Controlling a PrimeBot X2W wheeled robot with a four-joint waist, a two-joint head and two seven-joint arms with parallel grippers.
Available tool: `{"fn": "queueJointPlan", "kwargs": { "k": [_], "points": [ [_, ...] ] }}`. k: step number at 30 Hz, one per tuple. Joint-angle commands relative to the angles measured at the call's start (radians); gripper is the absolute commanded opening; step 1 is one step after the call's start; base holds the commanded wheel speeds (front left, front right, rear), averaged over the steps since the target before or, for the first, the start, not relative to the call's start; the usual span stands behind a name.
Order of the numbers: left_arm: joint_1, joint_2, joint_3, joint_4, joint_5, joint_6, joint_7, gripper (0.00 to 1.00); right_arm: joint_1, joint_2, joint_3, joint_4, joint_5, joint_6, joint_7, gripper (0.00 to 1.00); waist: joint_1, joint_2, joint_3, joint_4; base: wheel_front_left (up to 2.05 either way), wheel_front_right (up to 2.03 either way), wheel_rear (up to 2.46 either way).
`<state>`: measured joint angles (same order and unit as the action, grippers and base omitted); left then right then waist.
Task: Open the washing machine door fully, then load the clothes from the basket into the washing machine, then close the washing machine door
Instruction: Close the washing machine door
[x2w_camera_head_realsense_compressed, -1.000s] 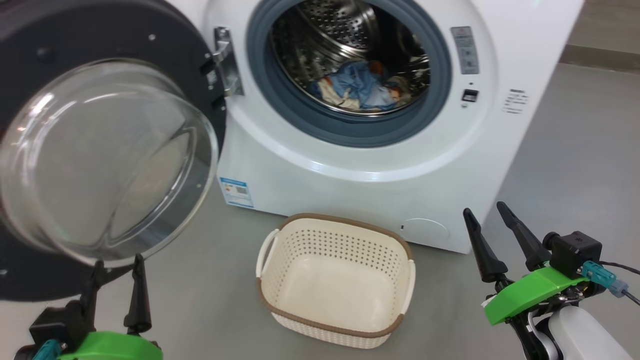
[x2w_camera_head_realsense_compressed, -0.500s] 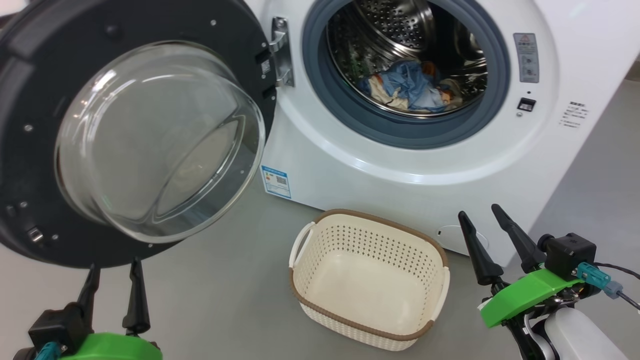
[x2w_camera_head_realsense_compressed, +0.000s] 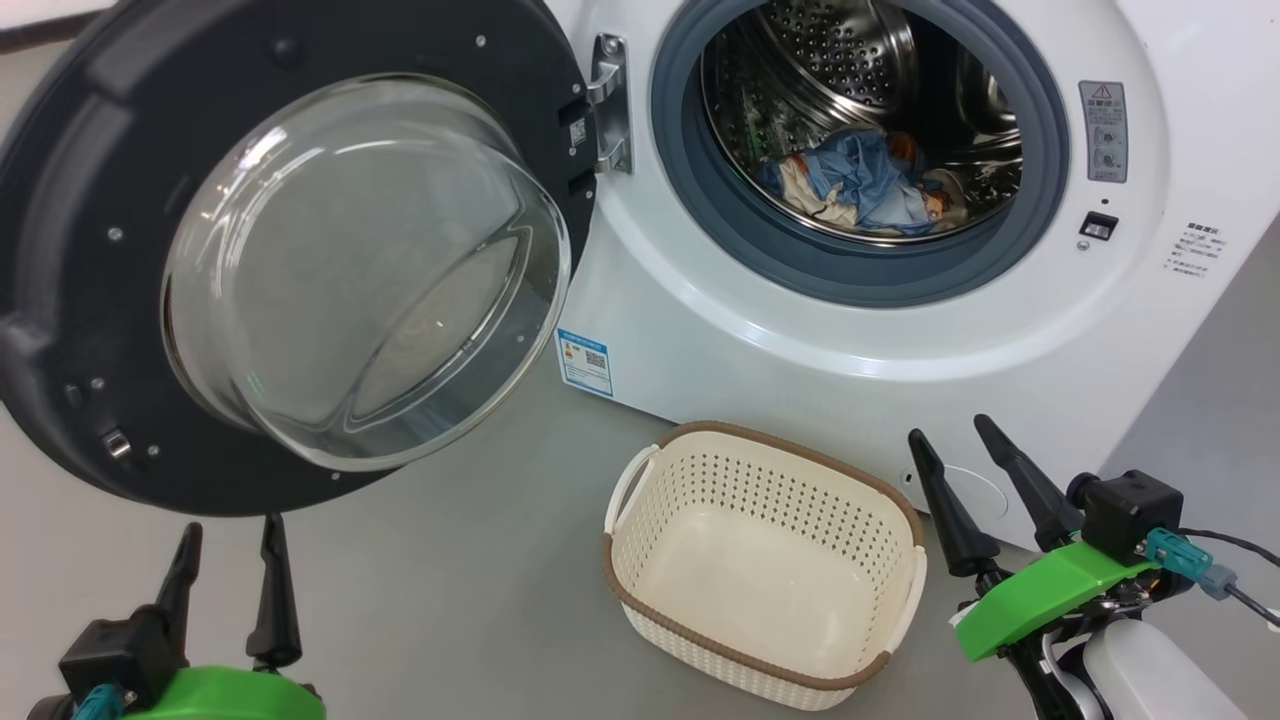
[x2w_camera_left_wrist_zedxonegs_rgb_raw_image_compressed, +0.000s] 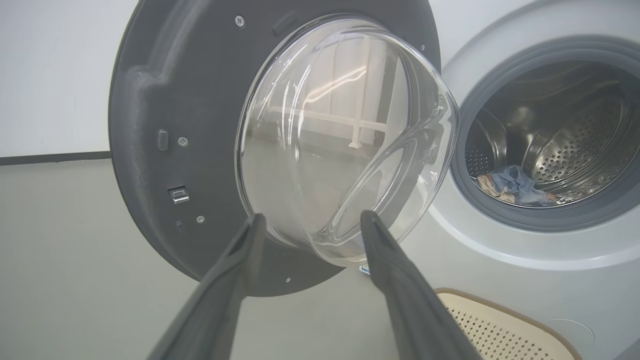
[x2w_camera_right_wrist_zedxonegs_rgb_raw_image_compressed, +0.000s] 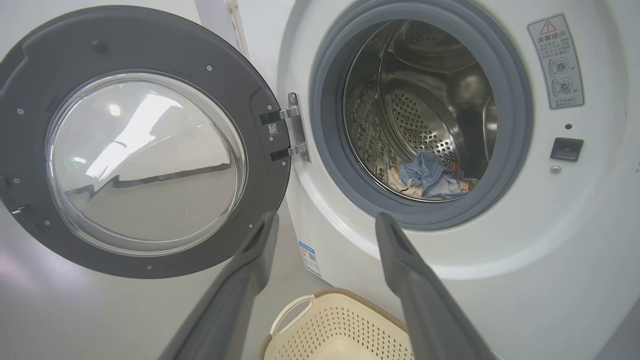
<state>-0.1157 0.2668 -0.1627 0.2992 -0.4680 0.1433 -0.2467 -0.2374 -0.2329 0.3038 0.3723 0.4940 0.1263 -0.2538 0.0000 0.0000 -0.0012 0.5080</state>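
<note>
Head view takes in the left end effector (x2w_camera_head_realsense_compressed: 229, 526) and right end effector (x2w_camera_head_realsense_compressed: 948, 429), each with fingers apart and empty, plus the whole basket (x2w_camera_head_realsense_compressed: 770, 460), empty on the floor (x2w_camera_head_realsense_compressed: 450, 580) before the machine (x2w_camera_head_realsense_compressed: 800, 370). Right wrist view looks deeper into the drum (x2w_camera_right_wrist_zedxonegs_rgb_raw_image_compressed: 425, 120), where the clothes (x2w_camera_right_wrist_zedxonegs_rgb_raw_image_compressed: 430, 180) lie at the bottom. The door (x2w_camera_head_realsense_compressed: 90, 300) stands wide open on its hinge (x2w_camera_right_wrist_zedxonegs_rgb_raw_image_compressed: 297, 125).

Grey floor (x2w_camera_head_realsense_compressed: 450, 580) meets white wall (x2w_camera_left_wrist_zedxonegs_rgb_raw_image_compressed: 50, 75) along a dark strip (x2w_camera_left_wrist_zedxonegs_rgb_raw_image_compressed: 50, 158).
</note>
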Motion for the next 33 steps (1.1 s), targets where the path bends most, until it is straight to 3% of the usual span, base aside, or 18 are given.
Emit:
{"fn": "queueJointPlan", "kwargs": {
  "k": [1,20,21,23,25,33],
  "points": [
    [-0.016,0.033,0.034,-0.03,0.003,0.01,-0.01,1.0,-0.012,-0.011,0.02,-0.019,0.007,0.004,-0.008,1.0,0.0,0.0,-0.002,0.003,0.0,0.0,0.0],
    [-0.005,0.044,0.032,-0.046,-0.013,0.019,-0.005,1.0,-0.024,-0.016,0.052,-0.008,0.024,0.004,-0.008,1.0,0.0,0.0,-0.01,0.0,0.0,0.0,0.0],
    [-0.005,0.045,0.032,-0.046,-0.014,0.019,-0.005,0.9,-0.023,-0.016,0.052,-0.008,0.025,0.004,-0.008,1.0,0.0,0.0,-0.01,0.0,0.0,0.0,0.0],
    [-0.008,0.047,0.031,-0.048,-0.014,0.019,-0.005,0.4,-0.022,-0.016,0.051,-0.008,0.025,0.004,-0.008,1.0,0.0,0.0,-0.011,-0.001,0.0,0.0,0.0],
    [-0.018,0.055,0.034,-0.056,-0.014,0.016,-0.005,0.0,-0.021,-0.016,0.049,-0.009,0.025,0.004,-0.008,1.0,0.0,0.0,-0.013,-0.002,0.0,0.0,0.0],
    [-0.11,0.116,0.08,-0.217,-0.035,-0.043,-0.009,0.0,-0.01,-0.018,0.039,-0.015,0.024,0.004,-0.008,1.0,0.0,0.0,-0.02,-0.006,0.0,0.0,0.0]
  ]
}}
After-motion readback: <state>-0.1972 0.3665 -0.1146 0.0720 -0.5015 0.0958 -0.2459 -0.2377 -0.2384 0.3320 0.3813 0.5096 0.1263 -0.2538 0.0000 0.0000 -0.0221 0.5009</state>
